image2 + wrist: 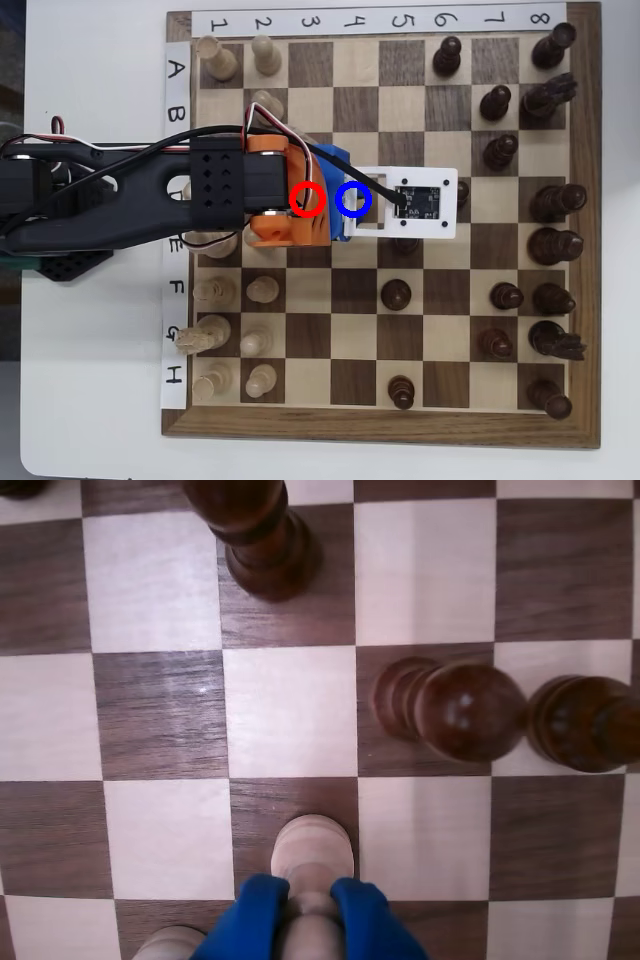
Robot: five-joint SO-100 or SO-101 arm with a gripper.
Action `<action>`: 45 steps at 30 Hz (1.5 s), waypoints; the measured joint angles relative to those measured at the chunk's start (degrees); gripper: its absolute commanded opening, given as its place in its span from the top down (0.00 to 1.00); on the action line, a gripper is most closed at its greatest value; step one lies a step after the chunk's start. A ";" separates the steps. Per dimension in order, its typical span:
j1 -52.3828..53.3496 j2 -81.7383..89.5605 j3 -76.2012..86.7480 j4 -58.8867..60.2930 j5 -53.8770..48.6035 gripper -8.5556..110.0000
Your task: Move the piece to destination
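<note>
In the wrist view my gripper (310, 898) reaches in from the bottom edge, and its two blue fingers (250, 920) are shut on the piece (312, 848), a pale wooden pawn with a round head. The pawn's base shows over a dark square (260, 820); whether its base touches the board is hidden. In the overhead view the orange gripper (342, 200) lies over the board's middle, by the destination (355, 199), the dark square in the blue ring. The pawn itself is hidden under the gripper there.
Dark pawns (470, 710) (590, 723) stand close ahead on the right, and a taller dark piece (262, 535) ahead. Another pale piece (170, 942) sits at the lower left. A red ring (307, 199) marks a square under the gripper. The white camera mount (415, 200) sticks out to the right.
</note>
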 measured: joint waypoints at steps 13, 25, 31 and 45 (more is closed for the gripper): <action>-1.05 -0.88 0.00 -0.26 0.00 0.93; -1.23 -1.23 -0.09 -0.53 0.00 0.87; -1.32 -1.41 -0.09 -0.62 0.00 0.82; -1.32 -1.49 0.00 -0.62 0.00 0.74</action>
